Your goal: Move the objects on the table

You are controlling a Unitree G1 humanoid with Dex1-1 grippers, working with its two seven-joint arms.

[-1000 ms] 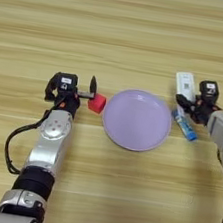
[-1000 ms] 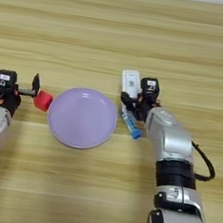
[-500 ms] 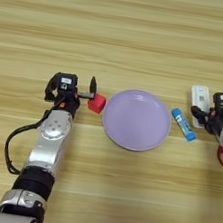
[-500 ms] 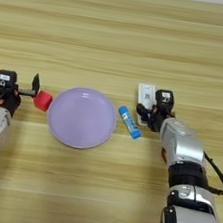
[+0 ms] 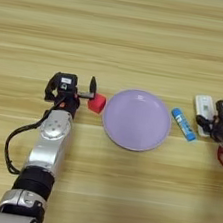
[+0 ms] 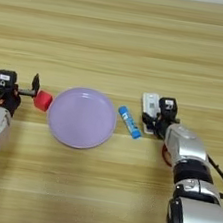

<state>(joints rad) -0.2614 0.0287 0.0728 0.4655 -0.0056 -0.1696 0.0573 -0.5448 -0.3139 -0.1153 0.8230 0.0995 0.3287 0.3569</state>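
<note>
The table (image 5: 123, 29) carried a lilac plate (image 5: 137, 119) near its centre. The red cube (image 5: 97, 103) lay just beside the plate's rim at 9 o'clock. The tube (image 6: 129, 122), blue with a white band, lay on the table at 3 o'clock from the plate, apart from the rim and angled, with the cap end nearer the robot. The white bar (image 6: 150, 105) lay flat at 3 o'clock from the tube, with a gap between them.

The left gripper (image 5: 89, 94) stood at 9 o'clock from the cube. One black finger (image 5: 92, 85) pointed upright just beside the cube's far-left corner. The fingers were spread apart and held nothing. Whether the finger touched the cube could not be told.

The right gripper (image 6: 155, 121) sat at the bar's near right edge, at 3 o'clock from the plate. Its black body overlapped the bar's lower right side. Its fingers were partly open; whether they gripped the bar could not be told. A red part (image 6: 165, 155) showed under the right forearm.
</note>
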